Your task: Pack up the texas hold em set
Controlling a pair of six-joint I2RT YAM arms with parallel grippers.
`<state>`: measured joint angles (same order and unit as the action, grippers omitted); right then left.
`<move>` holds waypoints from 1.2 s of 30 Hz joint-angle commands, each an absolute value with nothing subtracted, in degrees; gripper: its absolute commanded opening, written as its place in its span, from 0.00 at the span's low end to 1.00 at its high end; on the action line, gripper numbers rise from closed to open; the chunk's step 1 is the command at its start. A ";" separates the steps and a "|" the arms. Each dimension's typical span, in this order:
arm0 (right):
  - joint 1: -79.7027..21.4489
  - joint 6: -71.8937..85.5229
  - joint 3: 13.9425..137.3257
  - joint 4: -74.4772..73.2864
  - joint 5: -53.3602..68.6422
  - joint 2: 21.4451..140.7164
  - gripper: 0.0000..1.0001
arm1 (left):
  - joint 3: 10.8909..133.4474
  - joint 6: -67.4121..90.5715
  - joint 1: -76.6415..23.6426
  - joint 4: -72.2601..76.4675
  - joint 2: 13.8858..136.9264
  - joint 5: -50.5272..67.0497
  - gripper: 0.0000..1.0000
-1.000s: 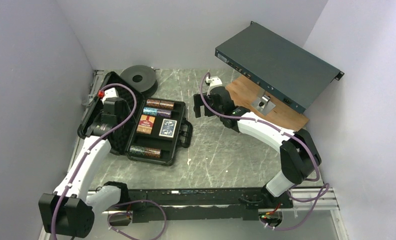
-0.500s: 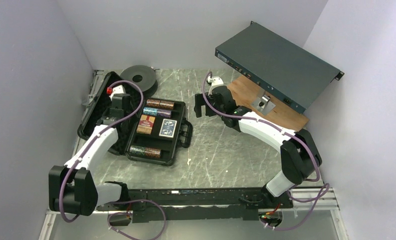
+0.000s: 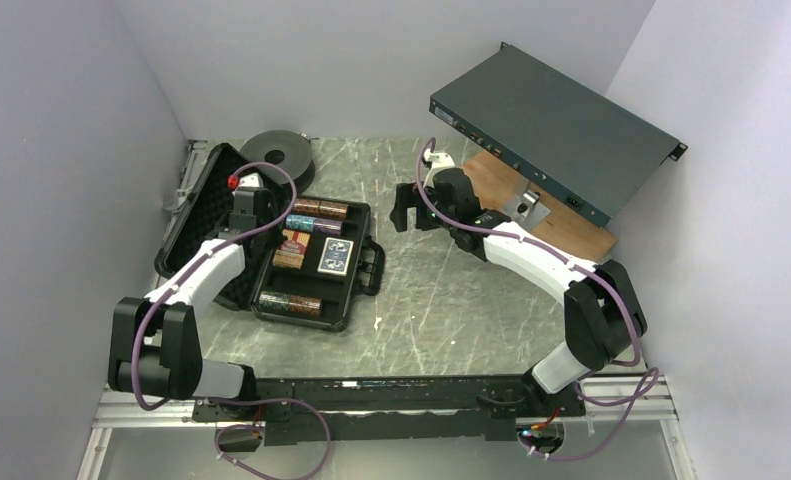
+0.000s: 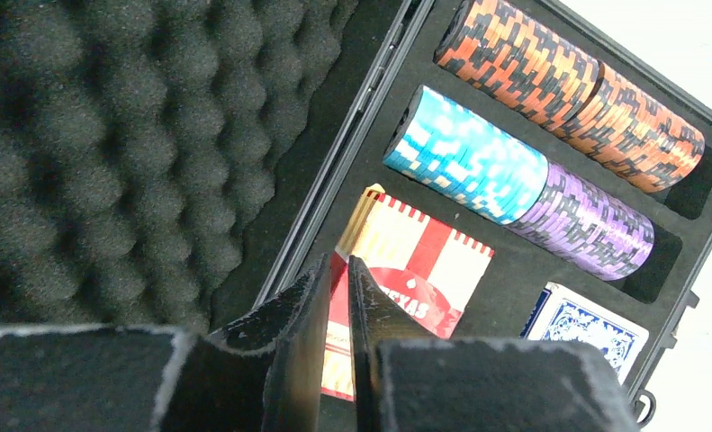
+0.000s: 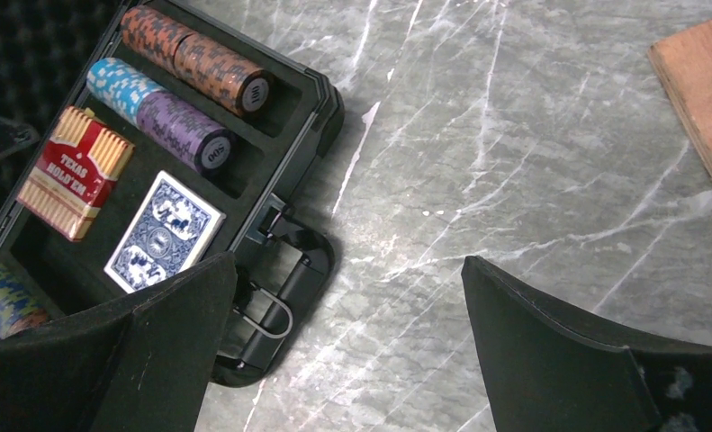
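The black briefcase (image 3: 363,268) lies open at the left, its foam-lined lid (image 3: 193,215) leaning back to the left. In the tray are brown chip stacks (image 4: 572,90), a blue stack (image 4: 464,153), a purple stack (image 4: 595,225), a red card deck (image 4: 424,270), a blue deck (image 4: 595,328) and another chip stack (image 3: 291,302) at the near end. My left gripper (image 3: 248,208) is nearly shut and empty; in its wrist view the gripper (image 4: 338,263) hangs over the red deck near the hinge. My right gripper (image 3: 403,208) is open and empty; in its wrist view the gripper (image 5: 349,265) is over bare table, right of the case handle (image 5: 284,297).
A black round spool (image 3: 276,152) lies behind the case. A large dark-grey metal box (image 3: 556,130) leans at the back right over a wooden board (image 3: 561,225). Walls close in on the left, back and right. The marble table (image 3: 451,310) stretches right of the case.
My left arm has lowered its gripper at the tray's hinge side and nearly shut it. My right gripper has drifted slightly to the right.
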<state>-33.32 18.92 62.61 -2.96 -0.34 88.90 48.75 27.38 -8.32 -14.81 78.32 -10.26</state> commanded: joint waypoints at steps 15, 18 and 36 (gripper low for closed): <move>-32.42 19.95 63.54 -0.79 2.37 88.34 1.00 | 44.73 26.28 -8.09 -11.34 78.93 -8.00 0.26; -32.30 19.86 63.62 -0.96 2.21 88.51 1.00 | 44.59 26.28 -8.09 -11.52 78.77 -7.75 0.26; -32.23 20.04 64.01 -1.41 2.67 89.47 1.00 | 38.10 31.07 -10.25 -11.20 76.96 -4.87 0.24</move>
<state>-32.51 19.55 62.61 -2.98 1.87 88.97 40.38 29.30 -8.16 -4.58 77.06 -7.79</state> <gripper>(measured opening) 0.994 0.232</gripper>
